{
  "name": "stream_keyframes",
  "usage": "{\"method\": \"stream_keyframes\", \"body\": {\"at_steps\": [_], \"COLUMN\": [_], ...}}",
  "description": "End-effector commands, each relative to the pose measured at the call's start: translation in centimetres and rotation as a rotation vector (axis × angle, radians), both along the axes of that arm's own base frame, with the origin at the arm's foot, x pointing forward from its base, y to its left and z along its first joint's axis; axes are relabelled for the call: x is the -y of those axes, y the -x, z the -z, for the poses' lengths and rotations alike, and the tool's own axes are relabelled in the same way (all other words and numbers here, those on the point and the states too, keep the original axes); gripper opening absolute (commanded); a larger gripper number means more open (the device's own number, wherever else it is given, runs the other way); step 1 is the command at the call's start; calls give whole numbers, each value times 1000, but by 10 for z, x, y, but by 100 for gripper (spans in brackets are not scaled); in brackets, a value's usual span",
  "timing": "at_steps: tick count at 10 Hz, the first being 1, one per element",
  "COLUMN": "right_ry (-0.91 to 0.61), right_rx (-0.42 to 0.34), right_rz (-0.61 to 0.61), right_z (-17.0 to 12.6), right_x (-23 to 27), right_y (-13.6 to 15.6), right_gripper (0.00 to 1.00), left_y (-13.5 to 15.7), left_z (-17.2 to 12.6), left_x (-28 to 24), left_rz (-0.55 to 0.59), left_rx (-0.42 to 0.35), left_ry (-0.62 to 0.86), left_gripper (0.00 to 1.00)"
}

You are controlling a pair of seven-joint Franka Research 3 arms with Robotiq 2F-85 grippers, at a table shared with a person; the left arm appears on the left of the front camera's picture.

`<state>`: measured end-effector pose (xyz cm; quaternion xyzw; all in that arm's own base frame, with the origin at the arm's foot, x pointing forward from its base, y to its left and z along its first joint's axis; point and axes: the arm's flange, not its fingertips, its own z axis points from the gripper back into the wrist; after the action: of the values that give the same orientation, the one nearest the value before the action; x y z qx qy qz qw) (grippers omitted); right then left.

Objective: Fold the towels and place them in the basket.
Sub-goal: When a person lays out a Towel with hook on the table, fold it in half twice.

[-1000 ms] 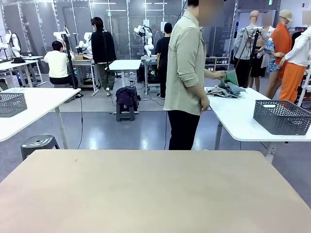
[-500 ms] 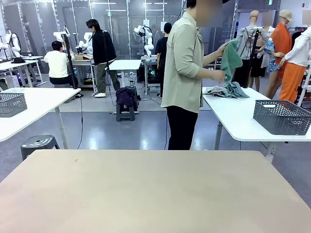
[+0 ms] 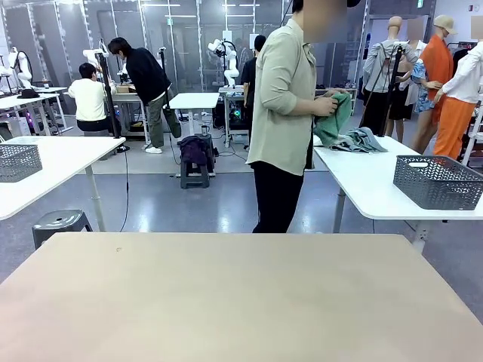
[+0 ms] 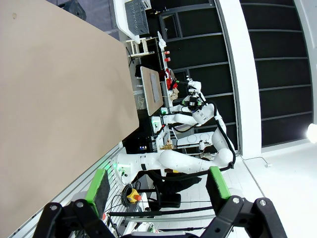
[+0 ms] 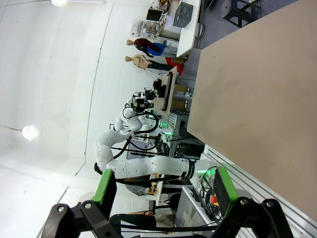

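Note:
Beyond the beige table (image 3: 241,302), a person in a pale green shirt stands side-on at a white side table (image 3: 377,188) and holds a green towel (image 3: 334,121) bunched in both hands at chest height. A heap of grey-blue cloth (image 3: 361,140) lies on that side table. The dark grey mesh basket (image 3: 438,181) stands farther right on the same table. My left gripper (image 4: 158,183) is open with nothing between its green pads, off the edge of the beige table (image 4: 59,99). My right gripper (image 5: 164,184) is open and empty too, beside the table (image 5: 257,99).
A second grey mesh basket (image 3: 19,161) sits on another white table at the left. A grey stool (image 3: 60,222) stands just past the beige table's far left corner. Each wrist view shows a white arm (image 4: 173,161) (image 5: 148,166) beyond the fingers.
The person raised the green towel high off the heap, then brought it down to chest height and gathered it in both hands. My grippers have stayed open.

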<state>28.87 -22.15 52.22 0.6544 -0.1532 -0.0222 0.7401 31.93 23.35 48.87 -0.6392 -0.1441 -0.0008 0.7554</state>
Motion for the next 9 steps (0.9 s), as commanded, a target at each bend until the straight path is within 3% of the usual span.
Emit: {"method": "stream_keyframes", "body": {"at_steps": [1, 9], "right_ry": [0, 0], "right_rx": [3, 3], "right_rz": [3, 3], "right_z": [-1, -1], "right_x": [0, 0], "right_y": [0, 0], "right_gripper": [100, 100], "left_y": [1, 1], "left_z": [-2, -2], "left_x": [1, 1], "left_rz": [0, 0], "left_rx": [4, 4], "left_ry": [-1, -1], "left_gripper": [100, 100]}}
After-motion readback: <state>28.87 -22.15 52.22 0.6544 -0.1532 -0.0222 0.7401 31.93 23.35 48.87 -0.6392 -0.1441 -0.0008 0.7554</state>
